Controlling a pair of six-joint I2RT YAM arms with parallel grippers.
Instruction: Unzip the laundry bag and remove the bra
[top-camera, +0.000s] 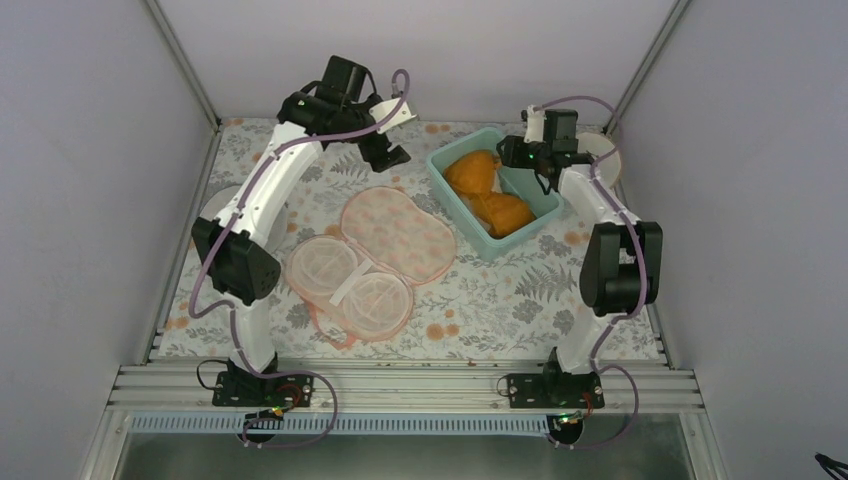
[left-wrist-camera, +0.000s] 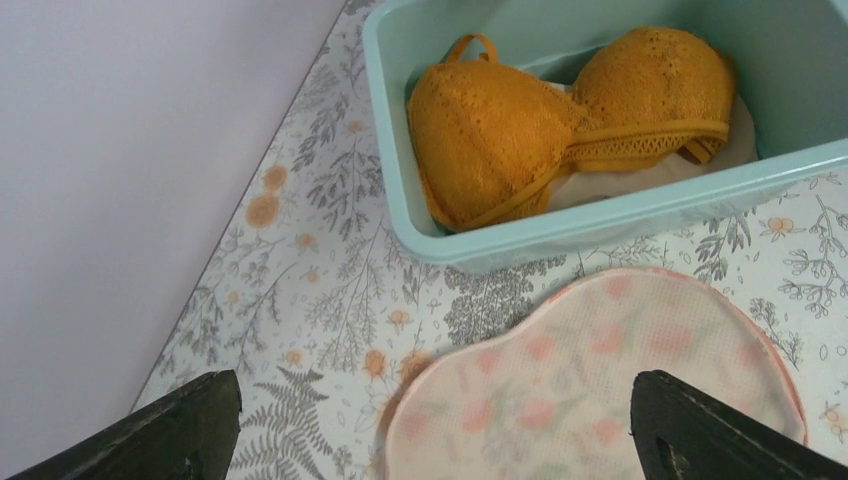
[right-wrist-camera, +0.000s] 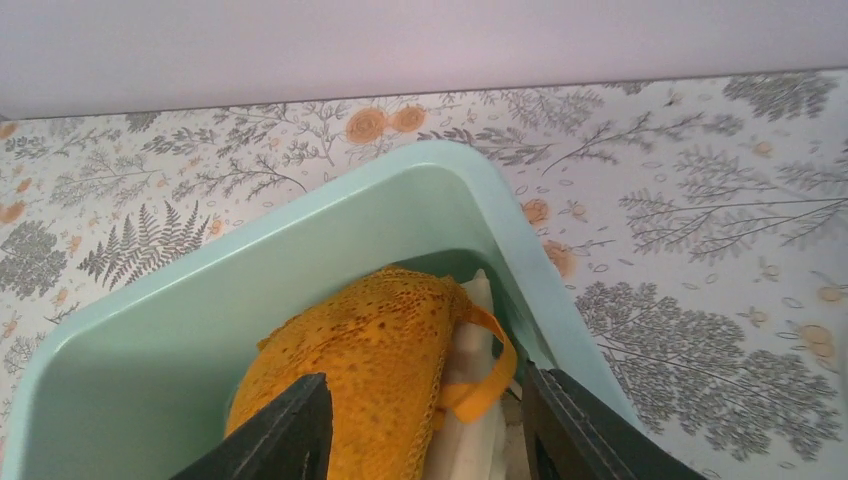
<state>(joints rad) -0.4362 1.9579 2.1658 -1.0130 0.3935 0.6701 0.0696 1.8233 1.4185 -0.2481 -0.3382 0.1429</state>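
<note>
The laundry bag (top-camera: 385, 250) lies unzipped and spread flat mid-table: a peach mesh half (top-camera: 400, 228) at the back and a half with white spoked rings (top-camera: 350, 285) in front. The orange bra (top-camera: 487, 190) lies cups up in a teal bin (top-camera: 440, 165) at the back right. My left gripper (top-camera: 390, 152) is open and empty, hovering over the bag's far edge (left-wrist-camera: 600, 380), with the bra (left-wrist-camera: 560, 120) beyond it. My right gripper (right-wrist-camera: 425, 430) is open at the bin's far end (top-camera: 520, 155), its fingers on either side of a bra cup's edge (right-wrist-camera: 360, 350) and strap.
A white layer (right-wrist-camera: 470, 400) lies under the bra in the bin (right-wrist-camera: 300, 250). A round white object (top-camera: 605, 155) sits behind the right arm at the back right. Grey walls close in the floral table on three sides; a metal rail runs along the front.
</note>
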